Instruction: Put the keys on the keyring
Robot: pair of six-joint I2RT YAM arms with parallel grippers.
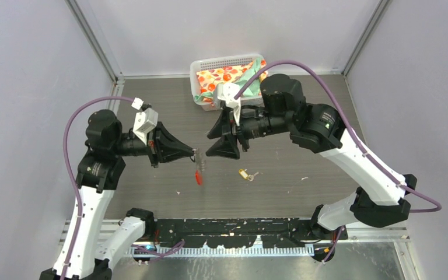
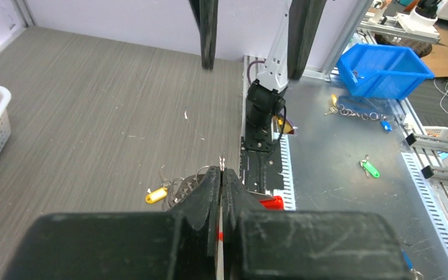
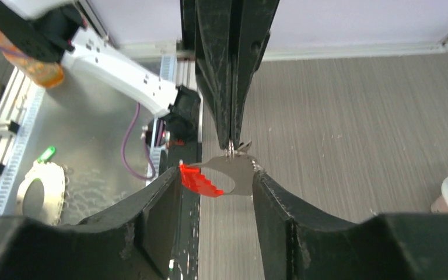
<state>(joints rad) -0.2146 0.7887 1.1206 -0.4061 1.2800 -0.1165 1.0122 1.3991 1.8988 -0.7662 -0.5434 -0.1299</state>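
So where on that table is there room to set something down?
Bare tabletop: far left, between the basket and the left arm; and the near side, between the brass key and the black rail. Crowded: the middle, where the right arm meets it at the keyring.

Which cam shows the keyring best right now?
Right wrist. The keyring hangs from the shut left gripper, its silver metal and red tag large, framed by the open right gripper. Top external shows it tiny at the left gripper's tips. Left wrist shows only a metal sliver and some red past its own fingers.
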